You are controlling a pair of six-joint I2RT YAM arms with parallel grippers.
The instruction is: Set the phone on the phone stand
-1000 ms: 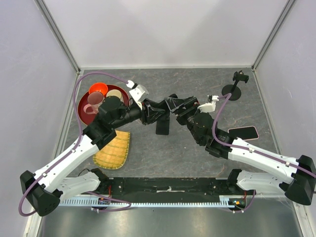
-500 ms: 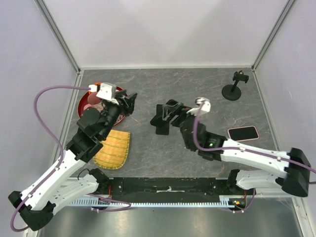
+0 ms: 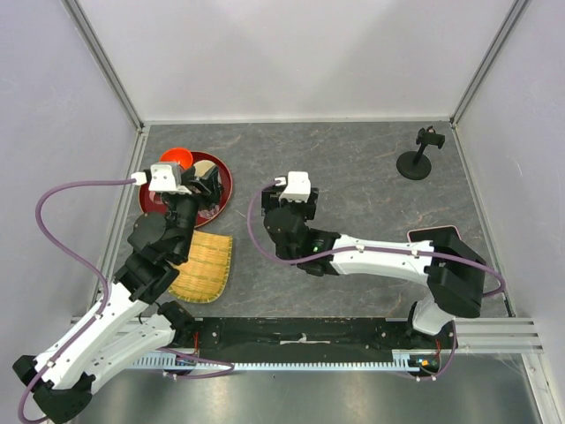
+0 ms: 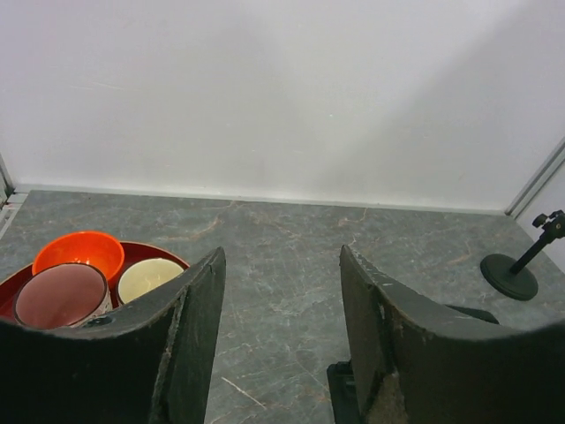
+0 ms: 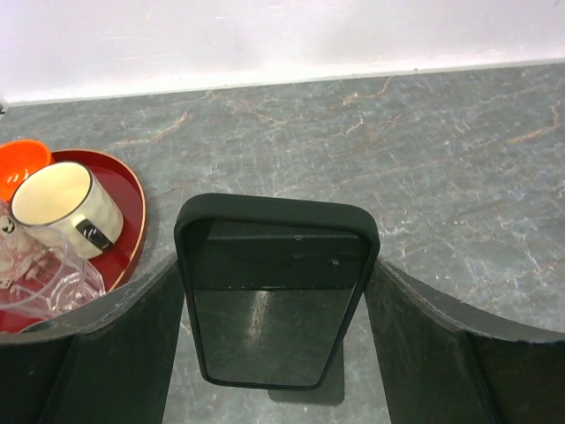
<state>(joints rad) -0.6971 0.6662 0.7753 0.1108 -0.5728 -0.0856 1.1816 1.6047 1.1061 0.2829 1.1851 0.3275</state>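
My right gripper (image 5: 277, 276) is shut on a black-cased phone (image 5: 265, 327), gripping its two long sides; the phone stands clear of the table with the black phone stand below it. In the top view the right gripper (image 3: 284, 201) is left of the table's middle, and the wrist hides the phone. Another black device on a round base stands at the far right corner, far from the phone; it also shows in the left wrist view (image 4: 521, 265). My left gripper (image 4: 282, 265) is open and empty, and sits over the red tray's right side (image 3: 207, 181).
A red tray (image 3: 222, 190) at the far left holds an orange bowl (image 4: 79, 252), a pink cup (image 4: 62, 296) and a cream cup (image 5: 66, 205). A woven mat (image 3: 203, 265) lies in front of it. A second, pink-cased phone (image 3: 437, 234) lies at the right.
Both grippers were together at the black phone. The left gripper let go and drew back left to the tray. The right gripper swung left and turned towards the back wall, still holding the phone.
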